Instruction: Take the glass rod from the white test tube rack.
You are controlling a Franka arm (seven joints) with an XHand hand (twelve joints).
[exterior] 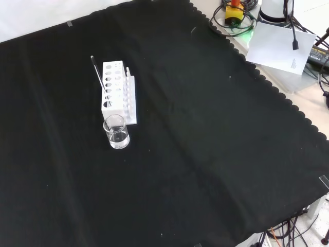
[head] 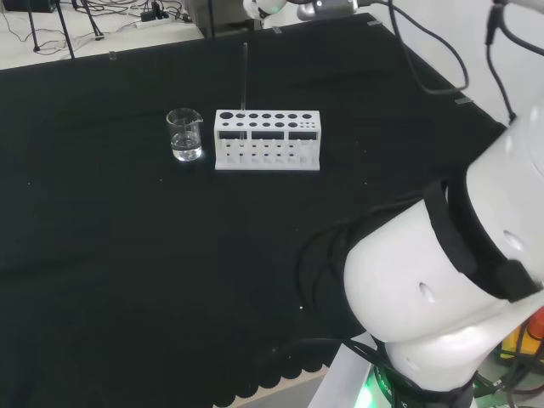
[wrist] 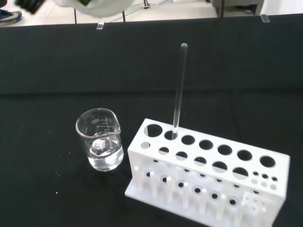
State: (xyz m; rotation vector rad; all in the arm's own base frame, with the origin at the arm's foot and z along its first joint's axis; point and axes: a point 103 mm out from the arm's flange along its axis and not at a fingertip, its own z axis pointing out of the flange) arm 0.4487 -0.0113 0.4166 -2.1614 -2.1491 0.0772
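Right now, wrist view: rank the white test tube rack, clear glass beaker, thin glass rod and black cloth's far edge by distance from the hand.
Judged by depth away from the hand:
1. White test tube rack, its front row closest.
2. Clear glass beaker, beside the rack's end; too close to call against the rack.
3. Thin glass rod, upright in the back row.
4. Black cloth's far edge, behind everything.

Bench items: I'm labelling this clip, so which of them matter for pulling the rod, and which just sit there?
Job:
glass rod, standing in a hole of the rack
white test tube rack

Idle:
glass beaker beside the rack
black cloth
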